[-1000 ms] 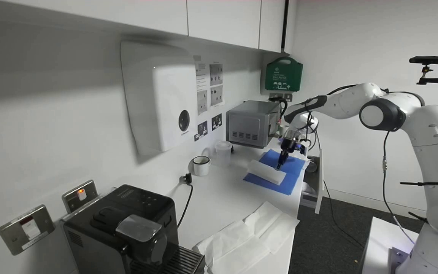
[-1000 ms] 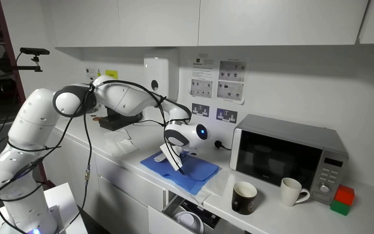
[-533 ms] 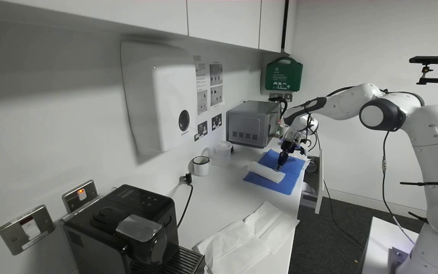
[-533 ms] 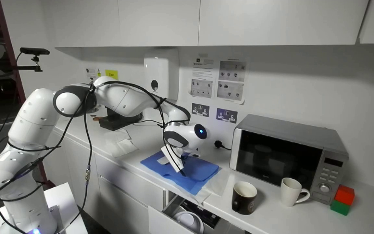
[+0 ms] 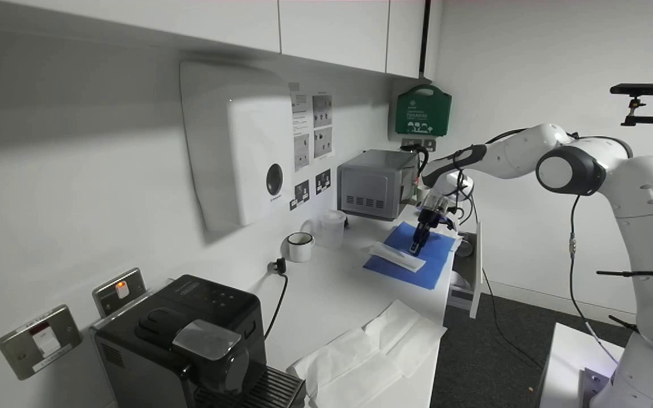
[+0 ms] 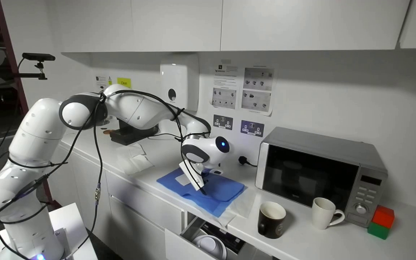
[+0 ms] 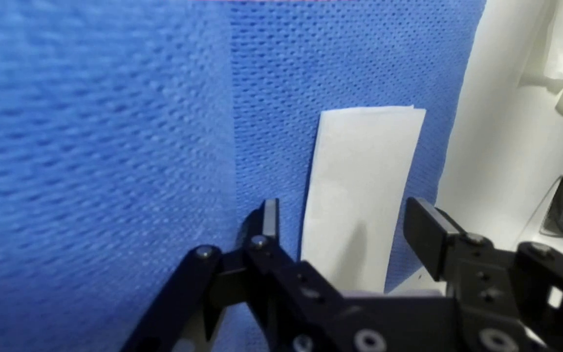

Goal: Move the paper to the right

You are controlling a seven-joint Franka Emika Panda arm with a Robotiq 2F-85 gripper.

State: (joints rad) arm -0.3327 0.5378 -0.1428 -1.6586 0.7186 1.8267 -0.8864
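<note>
A folded strip of white paper (image 7: pixel 362 190) lies on a blue cloth (image 7: pixel 271 58) in the wrist view. The same paper (image 5: pixel 397 256) rests across the cloth (image 5: pixel 437 249) on the counter in an exterior view. My gripper (image 7: pixel 345 212) is open, its fingers standing well apart on either side of the paper with nothing pinched between them. In an exterior view the gripper (image 5: pixel 415 249) points down by the paper's side, low over the cloth. Part of the paper (image 6: pixel 182 180) is hidden behind the wrist in an exterior view.
White paper sheets (image 5: pixel 372 357) lie nearer the coffee machine (image 5: pixel 185 340). A microwave (image 6: pixel 312 173), a black mug (image 6: pixel 271 220) and a white mug (image 6: pixel 324 213) stand on the counter. Below the cloth, a drawer (image 6: pixel 182 245) hangs out. An enamel cup (image 5: pixel 300 247) sits by the wall.
My gripper has opened and let go of the paper, whose near edge has sunk flatter onto the cloth. The arm has barely shifted.
</note>
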